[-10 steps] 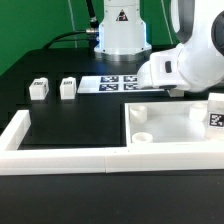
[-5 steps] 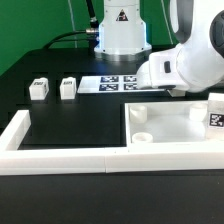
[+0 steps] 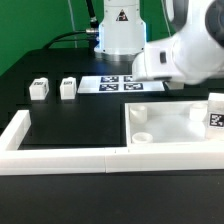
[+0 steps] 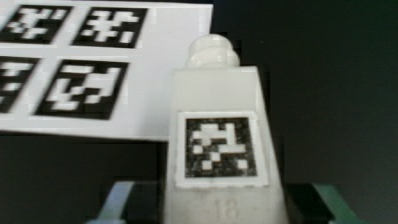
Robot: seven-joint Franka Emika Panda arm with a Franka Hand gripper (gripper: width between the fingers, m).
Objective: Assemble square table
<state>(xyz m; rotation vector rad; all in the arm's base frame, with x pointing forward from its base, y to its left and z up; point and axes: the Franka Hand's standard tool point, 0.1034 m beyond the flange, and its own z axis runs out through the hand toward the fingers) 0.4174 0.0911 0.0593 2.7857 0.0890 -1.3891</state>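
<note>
In the wrist view my gripper (image 4: 222, 205) is shut on a white table leg (image 4: 221, 120). The leg's tagged face points at the camera and its rounded screw tip points away. A finger (image 4: 128, 200) shows on each side of the leg. In the exterior view the arm (image 3: 185, 50) hangs over the back right of the table, and its body hides the fingers, but the held leg shows just below it. The square tabletop (image 3: 175, 128) lies at the front right, rim up, with round corner sockets. Two more legs (image 3: 39, 89) (image 3: 68, 88) lie at the back left. Another tagged leg (image 3: 214, 112) stands at the right edge.
The marker board (image 3: 120, 84) lies in front of the robot base; it also shows in the wrist view (image 4: 89, 55), beyond the held leg. Long white fence bars (image 3: 60, 158) run along the front and the left side (image 3: 15, 130).
The arm has risen and swung a little toward the exterior view's left. The tabletop and the other legs have not moved.
</note>
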